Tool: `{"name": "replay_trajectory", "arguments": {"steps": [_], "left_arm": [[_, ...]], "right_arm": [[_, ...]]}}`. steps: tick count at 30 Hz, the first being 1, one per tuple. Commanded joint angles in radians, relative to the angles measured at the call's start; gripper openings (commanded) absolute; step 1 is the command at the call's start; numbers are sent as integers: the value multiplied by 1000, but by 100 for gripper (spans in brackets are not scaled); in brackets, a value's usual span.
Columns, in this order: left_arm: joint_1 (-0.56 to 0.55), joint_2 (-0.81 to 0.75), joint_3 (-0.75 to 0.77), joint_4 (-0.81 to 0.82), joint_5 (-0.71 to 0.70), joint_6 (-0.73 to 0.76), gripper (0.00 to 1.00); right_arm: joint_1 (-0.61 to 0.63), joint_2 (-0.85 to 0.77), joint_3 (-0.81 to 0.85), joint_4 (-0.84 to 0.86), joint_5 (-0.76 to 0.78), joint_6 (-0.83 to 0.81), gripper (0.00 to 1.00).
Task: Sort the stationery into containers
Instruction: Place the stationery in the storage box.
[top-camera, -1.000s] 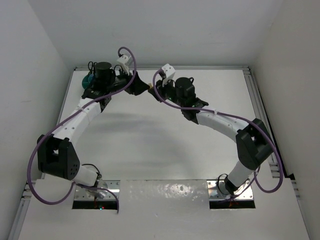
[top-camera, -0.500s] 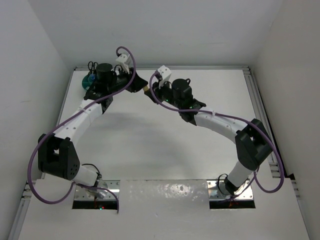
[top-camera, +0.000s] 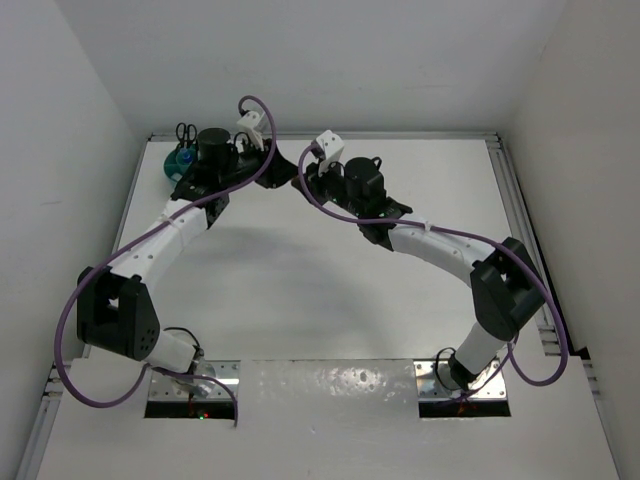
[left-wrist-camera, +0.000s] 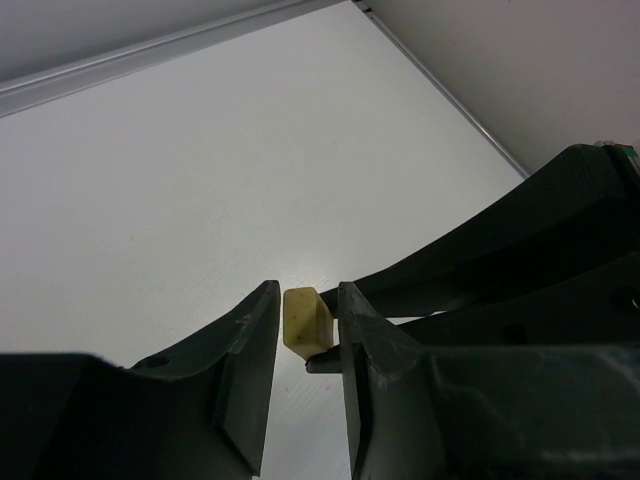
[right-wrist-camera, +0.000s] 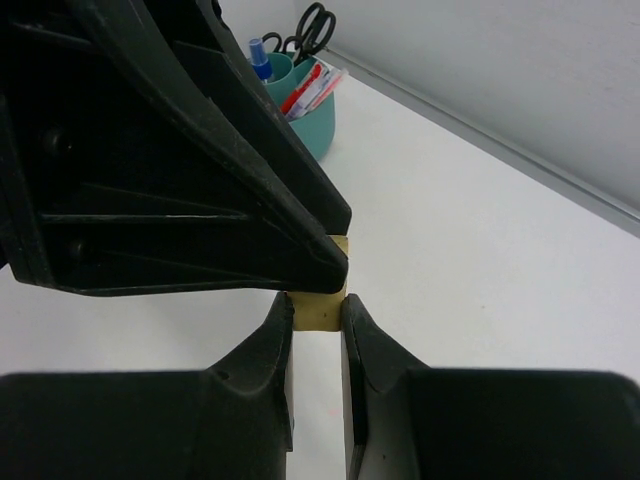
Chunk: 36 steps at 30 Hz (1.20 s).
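Block of beige (left-wrist-camera: 305, 322) hangs above the bench (left-wrist-camera: 150, 180) at about 12 o'clock in the top view, at the spot where the two arms meet tip to tip. The left tool (left-wrist-camera: 307, 292) has its fingers close against both sides of the block, still closing on it. The block's upper end is about level with the fingertips. The right tool (right-wrist-camera: 318, 297) comes in from the opposite side, and its fingers are closed on the lower part of the same block. In the right wrist view the dark body of the left tool covers the upper part of the block from the 10 o'clock side. The block is clear of the bench surface and is held only by the right tool.

The teal organiser (right-wrist-camera: 318, 125) stands at roughly 10 o'clock on the bench, near the far left corner and partly under the left arm's wrist. Black-handled scissors (right-wrist-camera: 312, 25) stick up out of it with their loops uppermost. A small blue-capped bottle (right-wrist-camera: 260, 58) and red pens (right-wrist-camera: 305, 90) also rise above its rim. Which compartment each one sits in cannot be made out.
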Motion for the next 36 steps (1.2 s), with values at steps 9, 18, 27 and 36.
{"name": "replay_trajectory", "arguments": {"steps": [9, 18, 27, 36], "left_arm": [[-4, -17, -10, 23, 9, -10, 2], [41, -14, 1, 24, -74, -12, 0], [219, 94, 173, 76, -494, 272, 0], [355, 443, 522, -11, -488, 352, 0]], "right_arm": [[2, -44, 15, 85, 30, -6, 0], [-7, -35, 8, 76, 41, -6, 79], [-67, -81, -95, 53, 84, 20, 99], [-99, -69, -124, -13, 95, -5, 99]]}}
